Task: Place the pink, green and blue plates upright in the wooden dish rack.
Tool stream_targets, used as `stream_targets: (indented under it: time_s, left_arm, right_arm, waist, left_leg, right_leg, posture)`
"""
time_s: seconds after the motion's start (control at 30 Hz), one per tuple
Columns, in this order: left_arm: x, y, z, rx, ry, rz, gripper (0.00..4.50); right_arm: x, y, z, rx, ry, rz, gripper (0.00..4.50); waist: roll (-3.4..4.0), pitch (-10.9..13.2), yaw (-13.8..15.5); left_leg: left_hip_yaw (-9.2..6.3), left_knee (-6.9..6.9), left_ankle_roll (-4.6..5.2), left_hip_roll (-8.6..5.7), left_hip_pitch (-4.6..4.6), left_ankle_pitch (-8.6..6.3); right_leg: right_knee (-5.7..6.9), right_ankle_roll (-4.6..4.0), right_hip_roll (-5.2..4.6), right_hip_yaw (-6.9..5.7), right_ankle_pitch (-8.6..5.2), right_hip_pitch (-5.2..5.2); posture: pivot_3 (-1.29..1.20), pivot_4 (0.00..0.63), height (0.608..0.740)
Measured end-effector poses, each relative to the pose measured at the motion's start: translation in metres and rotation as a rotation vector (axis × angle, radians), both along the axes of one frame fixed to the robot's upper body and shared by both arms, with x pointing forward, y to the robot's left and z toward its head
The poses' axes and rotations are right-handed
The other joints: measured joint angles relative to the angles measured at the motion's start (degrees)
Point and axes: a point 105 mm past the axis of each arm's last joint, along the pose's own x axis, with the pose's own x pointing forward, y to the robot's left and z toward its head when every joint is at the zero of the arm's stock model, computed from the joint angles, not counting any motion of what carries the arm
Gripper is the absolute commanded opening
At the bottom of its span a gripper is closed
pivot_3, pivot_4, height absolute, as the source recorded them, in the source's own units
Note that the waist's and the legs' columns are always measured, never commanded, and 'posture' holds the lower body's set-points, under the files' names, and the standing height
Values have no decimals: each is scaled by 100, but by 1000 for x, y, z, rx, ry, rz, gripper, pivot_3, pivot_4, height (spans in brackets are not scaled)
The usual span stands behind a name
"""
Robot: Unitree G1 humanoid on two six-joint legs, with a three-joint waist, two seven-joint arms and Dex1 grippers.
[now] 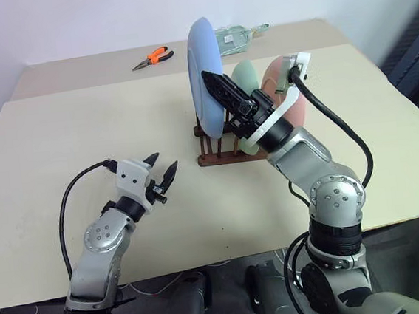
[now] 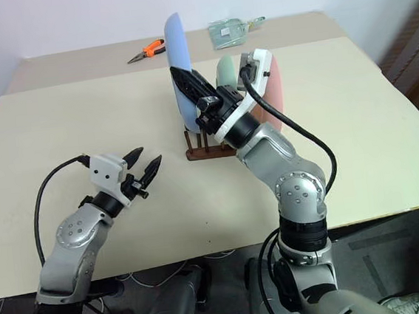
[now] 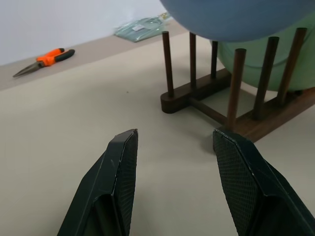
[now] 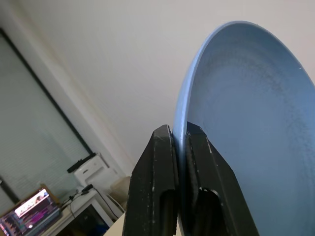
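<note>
The right gripper (image 4: pixel 179 142) pinches the rim of the blue plate (image 1: pixel 205 76) between its two black fingers (image 4: pixel 155 167), holding it upright on edge above the end of the wooden dish rack (image 1: pixel 220 150) that faces the desk's left edge. The plate's lower rim hangs among the tops of the dowel pegs; whether it touches the rails cannot be told. The green plate (image 1: pixel 246 75) stands upright in the rack just behind the blue one, and the pink plate (image 1: pixel 282 83) stands beyond it, at the rack's other end. The rack sits near the middle of the desk (image 1: pixel 82 139). The left gripper (image 1: pixel 163 176) hovers low over the desk toward its near edge, fingers (image 3: pixel 120 167) spread and empty, pointing at the rack. Orange-handled pliers (image 1: pixel 153 57) lie near the far edge, and a clear packet (image 1: pixel 239 37) lies behind the plates.
</note>
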Motion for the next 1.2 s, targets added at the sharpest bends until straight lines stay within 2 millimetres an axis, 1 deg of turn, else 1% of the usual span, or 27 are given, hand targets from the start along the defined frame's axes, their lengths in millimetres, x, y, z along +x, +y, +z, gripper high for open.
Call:
stream_targets:
  time_s: [0.1,0.27,0.37,0.43,0.53,0.57,0.6,0.73,0.87,0.97,1.07,1.13,1.2]
  left_arm:
    - [-1,-2,1,2,0,-20,2429]
    - [-7,-8,0,17,14,-75,2429]
    - [-10,-13,0,20,18,-99,2487]
    - [-11,-15,-1,20,23,-107,2487]
    - [-11,-16,-4,23,38,-115,2487]
    - [-11,-16,-4,23,39,-116,2487]
    - [-11,-16,-4,23,40,-116,2487]
    - [-12,-17,-5,24,42,-120,2487]
    - [-12,-17,-5,23,43,-123,2487]
    - [-12,-18,-5,20,43,-123,2487]
    - [-12,-19,-5,13,43,-126,2487]
    - [-11,-20,-3,12,38,-128,2487]
    - [-10,-20,-2,10,34,-129,2487]
  right_arm:
    - [5,0,-6,-5,50,-7,0]
    - [19,1,-24,-33,154,-37,0]
    - [28,1,-32,-65,193,-59,1049]
    - [32,0,-34,-97,192,-79,2034]
    - [33,2,-30,-158,144,-100,3541]
    - [34,3,-29,-179,126,-105,4120]
    - [34,4,-28,-198,109,-110,4439]
    - [35,5,-20,-318,-3,-140,4439]
    - [36,1,-6,-471,-173,-194,4439]
    - [34,-4,6,-541,-277,-232,4439]
    - [30,-7,19,-570,-369,-252,4439]
    - [27,-16,29,-601,-439,-282,4439]
    - [28,-32,39,-639,-483,-334,4439]
  waist:
    - [0,0,-1]
    - [1,0,-3]
    - [1,1,-3]
    - [2,1,-2]
    - [2,1,-2]
    - [2,1,-2]
    - [2,1,-2]
    - [3,1,-2]
    - [3,2,4]
    - [2,1,6]
    - [2,2,9]
    - [1,2,14]
    - [1,2,36]
  left_leg:
    - [0,0,0,0,0,0]
    - [1,-1,0,0,0,0]
    - [1,0,1,0,0,0]
    - [2,0,1,0,0,0]
    - [1,-1,1,0,0,0]
    - [1,-1,1,0,0,0]
    - [1,-1,1,0,0,0]
    - [2,0,1,0,0,1]
    - [3,1,1,0,-1,0]
    - [3,0,1,0,-1,0]
    - [3,0,1,0,-1,0]
    - [3,1,1,0,-2,0]
    - [2,4,1,0,-4,0]
  right_leg:
    - [0,0,1,0,0,0]
    - [0,0,1,0,0,0]
    - [0,0,2,-1,0,0]
    - [-1,0,1,-1,0,0]
    - [-1,0,1,-3,0,0]
    - [-1,0,2,-4,0,0]
    - [-1,0,1,-5,0,0]
    - [-2,0,0,-5,-1,0]
    - [-4,1,0,-6,-1,1]
    - [-5,1,-1,-6,-1,2]
    - [-5,1,-2,-6,-1,2]
    - [-6,1,-2,-7,-1,4]
    - [-11,1,-3,-9,-1,7]
  posture:
    - [0,150,729]
    - [0,150,729]
    - [0,150,729]
    - [0,150,729]
    - [0,150,729]
    - [0,150,729]
    - [0,150,729]
    - [0,150,729]
    - [0,150,729]
    - [0,150,729]
    - [0,150,729]
    - [0,150,729]
    - [0,150,729]
